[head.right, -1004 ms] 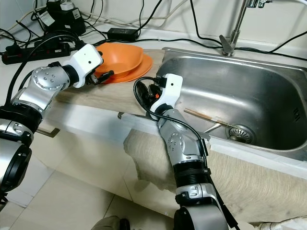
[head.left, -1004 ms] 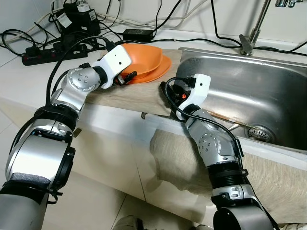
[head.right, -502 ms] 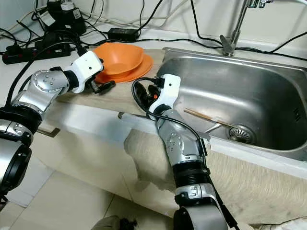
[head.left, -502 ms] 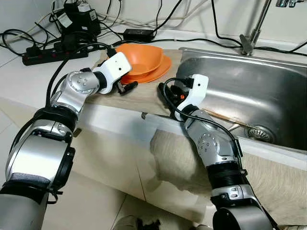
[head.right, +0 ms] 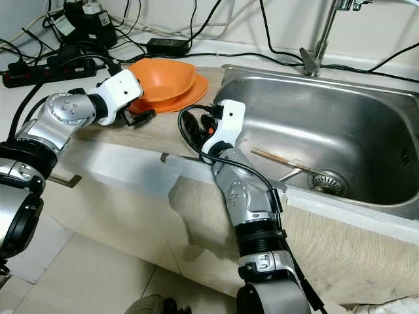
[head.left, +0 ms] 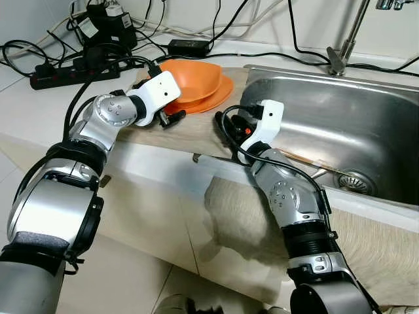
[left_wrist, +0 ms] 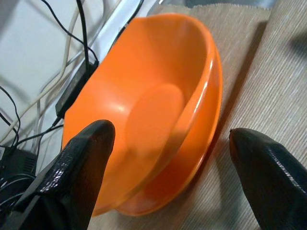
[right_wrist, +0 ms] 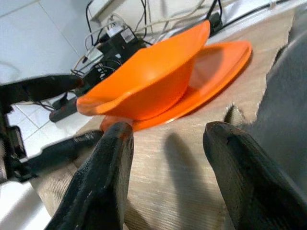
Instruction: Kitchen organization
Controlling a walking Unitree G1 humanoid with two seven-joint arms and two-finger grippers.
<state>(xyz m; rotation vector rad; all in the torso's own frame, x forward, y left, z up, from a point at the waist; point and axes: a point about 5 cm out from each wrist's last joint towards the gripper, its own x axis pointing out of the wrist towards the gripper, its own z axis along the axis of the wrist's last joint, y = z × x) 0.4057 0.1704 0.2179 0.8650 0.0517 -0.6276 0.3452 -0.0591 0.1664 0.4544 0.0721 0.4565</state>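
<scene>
So there's one glossy orange bowl (head.left: 192,78) sitting level on one orange plate (head.left: 213,98), on a beige mat (head.left: 190,127) at the far side of the table (head.left: 39,104), just left of the steel sink (head.left: 340,124). Left gripper (head.left: 171,118) is near the plate's left edge, fingers spread wide, holding nothing. Right gripper (right_wrist: 168,143) sits beside the sink rim, fingers wide open too.

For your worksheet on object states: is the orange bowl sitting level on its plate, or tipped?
Level. The orange plastic bowl sits on the flat orange plate, its rim level.
</scene>
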